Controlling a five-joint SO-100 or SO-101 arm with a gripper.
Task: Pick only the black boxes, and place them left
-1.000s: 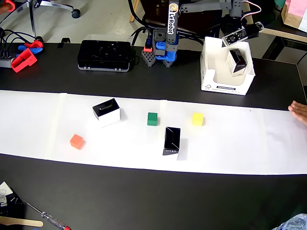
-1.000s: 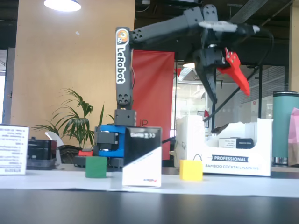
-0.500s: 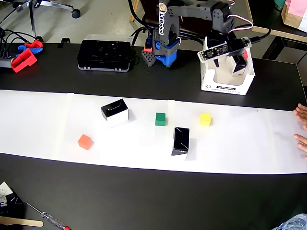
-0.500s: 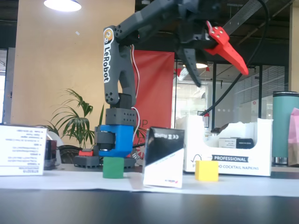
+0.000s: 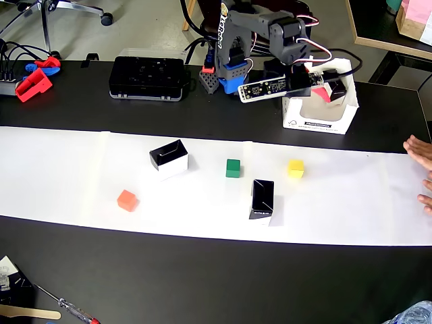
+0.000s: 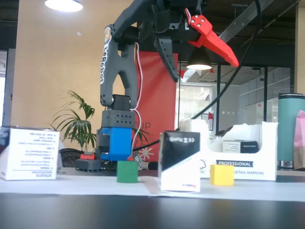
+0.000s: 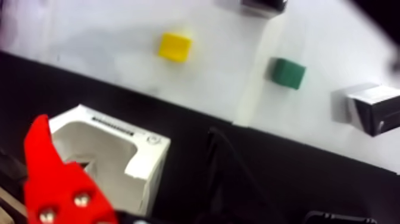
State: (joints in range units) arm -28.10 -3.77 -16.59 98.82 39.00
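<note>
On the white paper strip (image 5: 61, 172) across the middle of the overhead frame lie two black boxes: one (image 5: 169, 158) left of centre, the other (image 5: 262, 200) lower and right of centre, well apart. A third black box (image 5: 337, 90) sits inside the white napkin carton (image 5: 317, 124) at the upper right, on the dark surface (image 5: 202, 277). In the fixed view the near black box (image 6: 179, 161) stands upright at the centre. A green cube (image 5: 233, 168) lies between the two boxes on the paper, a yellow cube (image 5: 295, 168) just above right of the lower one, and a red cube (image 5: 127, 200) at the left. The fingers (image 6: 202, 55) hang raised above the surface beside the carton, spread apart and empty; the red finger (image 7: 59, 184) shows at the wrist view's lower left. A hand (image 5: 422, 158) rests at the right edge.
</note>
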